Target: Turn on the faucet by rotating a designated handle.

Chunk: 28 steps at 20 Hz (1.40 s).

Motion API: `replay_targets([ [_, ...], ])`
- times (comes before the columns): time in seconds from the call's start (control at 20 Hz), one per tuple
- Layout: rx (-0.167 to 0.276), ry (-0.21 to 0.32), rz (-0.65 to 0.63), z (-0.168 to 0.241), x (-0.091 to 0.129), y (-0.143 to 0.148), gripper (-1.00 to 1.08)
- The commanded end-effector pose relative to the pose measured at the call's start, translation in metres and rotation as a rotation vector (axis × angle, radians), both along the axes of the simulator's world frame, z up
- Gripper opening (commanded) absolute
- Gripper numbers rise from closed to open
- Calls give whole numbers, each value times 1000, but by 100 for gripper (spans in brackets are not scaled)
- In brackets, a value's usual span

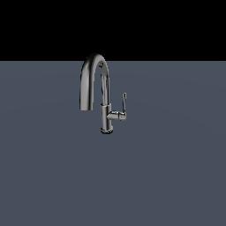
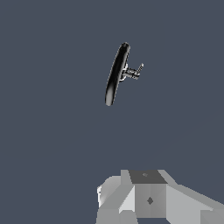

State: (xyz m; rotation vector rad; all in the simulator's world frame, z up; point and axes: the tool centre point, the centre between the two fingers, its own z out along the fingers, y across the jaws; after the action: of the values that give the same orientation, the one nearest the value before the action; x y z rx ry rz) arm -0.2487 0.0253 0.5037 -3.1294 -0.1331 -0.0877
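Looking at the exterior view, the faucet (image 1: 104, 95) is standing upper-middle on the surface (image 1: 167, 176), its handle (image 1: 124, 103) sticking up on the right. Can't tell if the pincer's open. Biggest risk: it's bumping the big spout instead of that tiny lever.

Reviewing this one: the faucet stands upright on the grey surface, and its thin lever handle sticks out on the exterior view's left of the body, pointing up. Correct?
Not quite. The handle sits on the exterior view's right of the faucet body, not the left; the exterior view shows it on a short stub, pointing up. The arched spout curves down on the left. The faucet does stand upright on the grey surface.
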Motion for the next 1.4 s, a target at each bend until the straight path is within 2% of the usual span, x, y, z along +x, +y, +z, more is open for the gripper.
replay_targets([
  [0.0, 0, 0, 0, 0, 0, 0, -100],
  [0.35, 19, 17, -20, -1, 7, 0, -100],
  [0.65, 66, 58, -69, -4, 25, -1, -100],
  [0.9, 129, 113, -135, -9, 48, -3, -100],
  [1.35, 282, 245, -292, -26, 101, -12, -100],
])
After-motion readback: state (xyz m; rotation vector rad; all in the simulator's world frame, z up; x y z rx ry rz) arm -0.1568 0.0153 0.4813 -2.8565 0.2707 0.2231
